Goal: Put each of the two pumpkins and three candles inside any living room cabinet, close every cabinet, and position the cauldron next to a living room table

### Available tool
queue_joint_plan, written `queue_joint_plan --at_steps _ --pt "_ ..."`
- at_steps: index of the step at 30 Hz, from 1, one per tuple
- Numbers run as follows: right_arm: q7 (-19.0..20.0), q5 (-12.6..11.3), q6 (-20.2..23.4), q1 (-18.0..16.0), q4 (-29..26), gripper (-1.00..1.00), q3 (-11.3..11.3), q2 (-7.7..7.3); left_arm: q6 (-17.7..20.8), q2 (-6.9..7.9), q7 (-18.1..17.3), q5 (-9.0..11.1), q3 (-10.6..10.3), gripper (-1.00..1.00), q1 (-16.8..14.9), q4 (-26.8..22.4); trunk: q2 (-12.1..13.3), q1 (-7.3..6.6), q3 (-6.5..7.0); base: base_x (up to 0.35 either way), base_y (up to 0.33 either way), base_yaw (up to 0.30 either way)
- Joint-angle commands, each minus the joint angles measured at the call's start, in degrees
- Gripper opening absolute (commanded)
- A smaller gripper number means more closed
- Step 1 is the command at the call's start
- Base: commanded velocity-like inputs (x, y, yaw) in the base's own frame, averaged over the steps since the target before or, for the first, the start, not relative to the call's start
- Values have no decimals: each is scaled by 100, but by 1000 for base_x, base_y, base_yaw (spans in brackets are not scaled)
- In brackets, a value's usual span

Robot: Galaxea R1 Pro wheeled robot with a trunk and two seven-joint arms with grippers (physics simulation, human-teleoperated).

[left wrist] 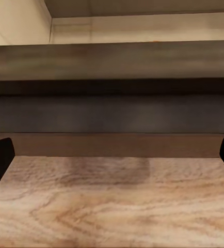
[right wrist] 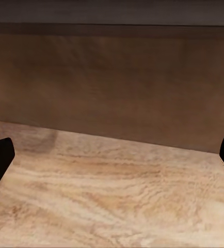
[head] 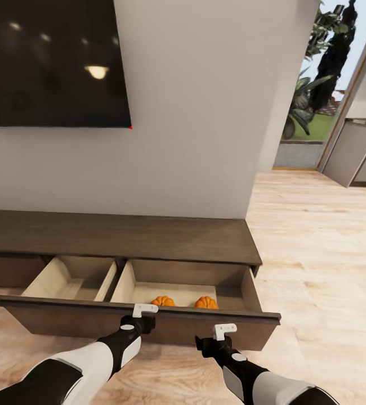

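Both sets of fingers are spread wide and hold nothing: both grippers are right at the open drawer's front panel (head: 65, 318). Two pumpkins (head: 163, 301) (head: 206, 302) sit inside the cabinet (head: 115, 236) drawer.

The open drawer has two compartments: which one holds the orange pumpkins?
The wider compartment nearer the doorway holds both orange pumpkins; the other compartment shows none.
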Motion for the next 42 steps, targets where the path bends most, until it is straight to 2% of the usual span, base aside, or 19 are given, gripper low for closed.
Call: queue_joint_plan --at_steps 1,42 --pt "30 -61 -25 -5 10 100 30 1 -29 -3 19 54 -36 100 -8 6 -2 1 -4 209 0 0" --pt "30 -64 -26 -5 8 100 49 1 -28 0 19 55 -36 100 -8 6 -2 1 -4 196 0 0"
